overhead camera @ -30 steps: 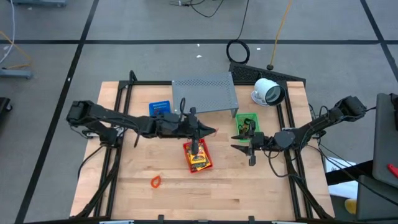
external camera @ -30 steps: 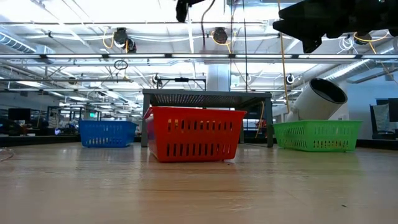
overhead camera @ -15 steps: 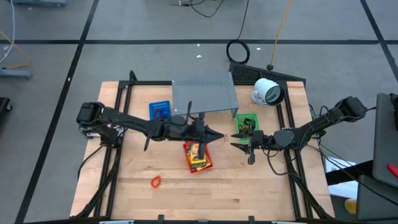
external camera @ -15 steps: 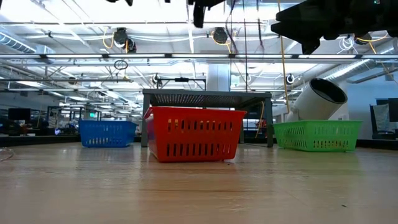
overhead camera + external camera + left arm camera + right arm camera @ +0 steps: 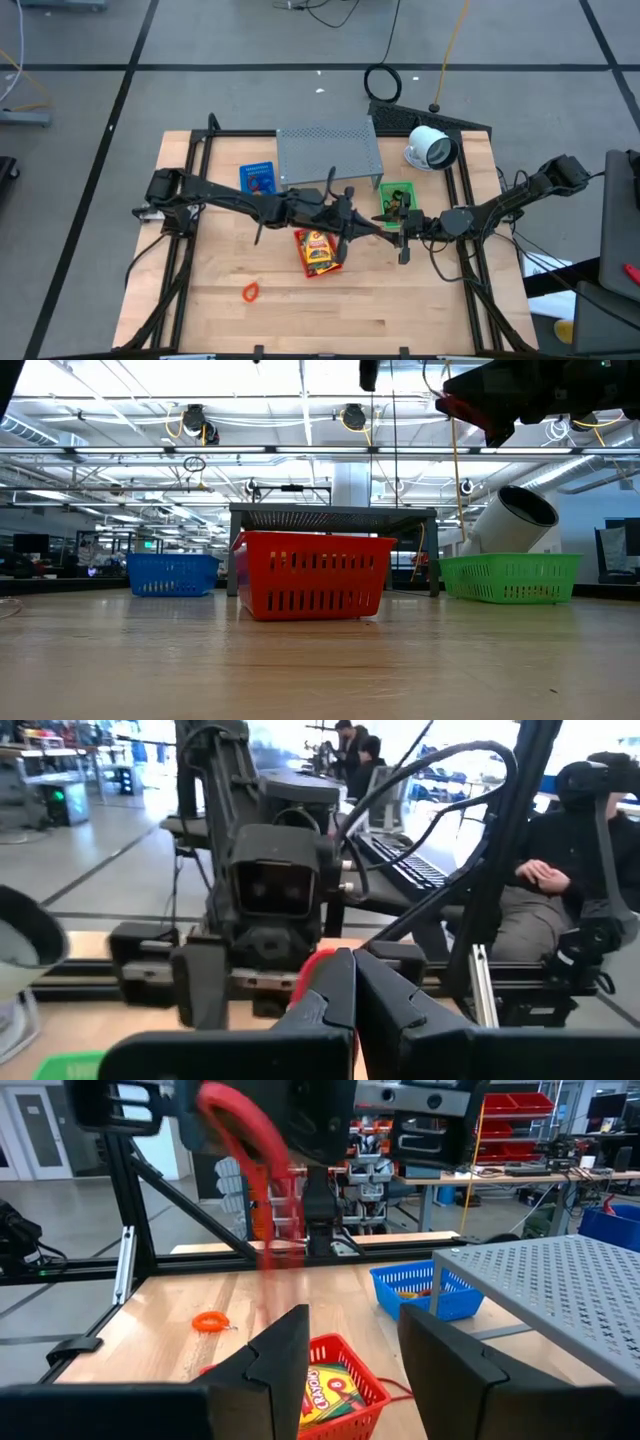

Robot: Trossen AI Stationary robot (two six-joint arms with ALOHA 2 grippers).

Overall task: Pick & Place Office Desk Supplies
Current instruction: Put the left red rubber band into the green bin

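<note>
Red rubber band hangs pinched in the clenched left end effector.

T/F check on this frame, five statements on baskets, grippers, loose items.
1. The left gripper is shut on a red band. True.
2. The right gripper is shut. False: its fingers stand apart, holding nothing.
3. The red basket holds a crayon box. True.
4. The orange loop lies in the blue basket. False: it lies on the bare table.
5. The green basket sits beside the grey shelf. True.
</note>
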